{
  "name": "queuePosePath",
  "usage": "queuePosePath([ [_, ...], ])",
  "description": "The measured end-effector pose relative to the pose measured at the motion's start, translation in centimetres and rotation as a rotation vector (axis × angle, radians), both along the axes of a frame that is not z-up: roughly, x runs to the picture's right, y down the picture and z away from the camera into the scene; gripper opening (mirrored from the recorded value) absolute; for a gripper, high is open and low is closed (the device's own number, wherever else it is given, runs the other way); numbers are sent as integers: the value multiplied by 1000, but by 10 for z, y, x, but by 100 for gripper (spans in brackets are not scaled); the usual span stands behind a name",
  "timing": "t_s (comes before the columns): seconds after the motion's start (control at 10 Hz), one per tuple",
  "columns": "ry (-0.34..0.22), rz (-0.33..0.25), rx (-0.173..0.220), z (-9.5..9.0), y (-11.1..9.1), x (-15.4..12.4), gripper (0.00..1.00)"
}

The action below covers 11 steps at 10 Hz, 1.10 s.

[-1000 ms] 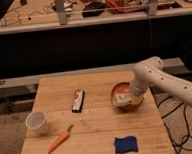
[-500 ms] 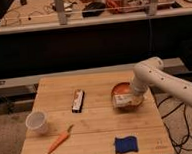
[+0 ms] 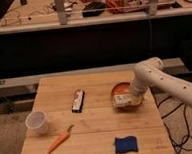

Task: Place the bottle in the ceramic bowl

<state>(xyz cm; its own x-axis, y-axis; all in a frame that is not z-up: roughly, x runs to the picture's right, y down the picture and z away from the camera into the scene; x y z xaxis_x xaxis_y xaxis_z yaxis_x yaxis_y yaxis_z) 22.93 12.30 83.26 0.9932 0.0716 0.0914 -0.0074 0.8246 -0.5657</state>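
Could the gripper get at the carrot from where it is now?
Probably yes. The gripper is at the bowl with the bottle, far right of the carrot. Nothing stands on the table between them, though the reach looks long.

Bowl (image 3: 121, 87): orange-brown. Bottle (image 3: 124, 100): white. Gripper (image 3: 133, 96), over the bowl: white. Carrot (image 3: 59, 141): orange. Sponge (image 3: 125, 144): blue.

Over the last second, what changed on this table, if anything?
Almost nothing visibly changed. The pincer stays low over the round orange-brown ceramic bowl, with the small white plastic bottle lying across the bowl's near rim. The white cup, carrot, dark bar and blue sponge kept their places.
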Motion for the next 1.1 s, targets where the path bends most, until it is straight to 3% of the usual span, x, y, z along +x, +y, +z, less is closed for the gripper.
queuePosePath([
  [0.3,13,16,-10,1,2,1,41],
  [0.6,14,21,-14,2,2,0,34],
  [0.8,19,27,-17,3,2,0,40],
  [1.1,25,36,-22,4,4,-1,40],
])
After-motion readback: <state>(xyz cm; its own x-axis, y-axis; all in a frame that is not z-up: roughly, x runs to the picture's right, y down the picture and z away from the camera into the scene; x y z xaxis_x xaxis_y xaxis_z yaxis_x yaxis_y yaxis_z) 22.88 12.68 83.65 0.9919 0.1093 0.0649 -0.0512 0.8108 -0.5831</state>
